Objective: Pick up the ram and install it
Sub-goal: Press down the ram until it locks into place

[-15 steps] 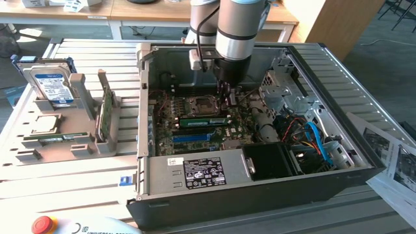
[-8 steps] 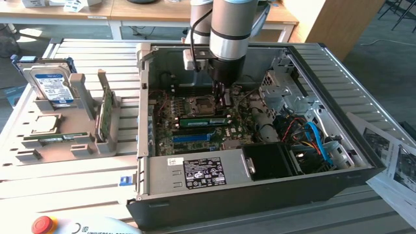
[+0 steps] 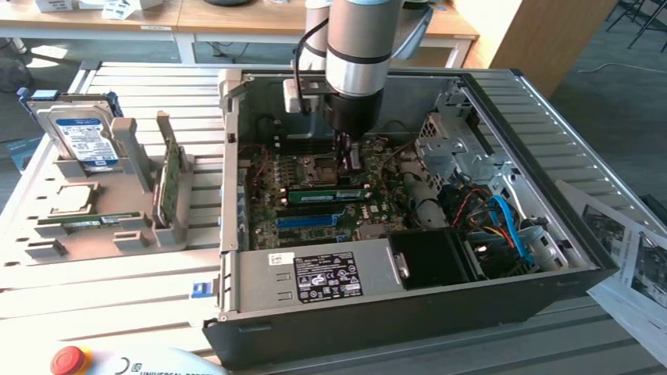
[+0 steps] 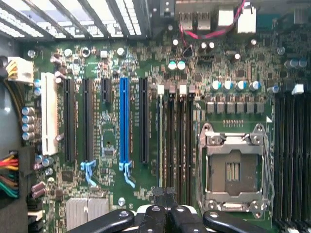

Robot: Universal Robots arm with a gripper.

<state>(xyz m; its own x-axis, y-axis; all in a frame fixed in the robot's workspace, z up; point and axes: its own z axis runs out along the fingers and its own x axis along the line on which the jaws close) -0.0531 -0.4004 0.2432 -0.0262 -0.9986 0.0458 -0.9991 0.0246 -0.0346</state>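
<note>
slatted table (image 3: pixel 125 266); closed gripper (image 3: pixel 348 158) inside pc case (image 3: pixel 417 297), above ram (image 3: pixel 325 192).

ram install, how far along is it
Done: one ram already lies along the motherboard slots inside the open case, no longer on the grey tray. In hand: the shut gripper stands straight down on top of that ram. Left: it cannot be told whether the ram is fully seated and latched. A second stick lies on the tray.
</note>
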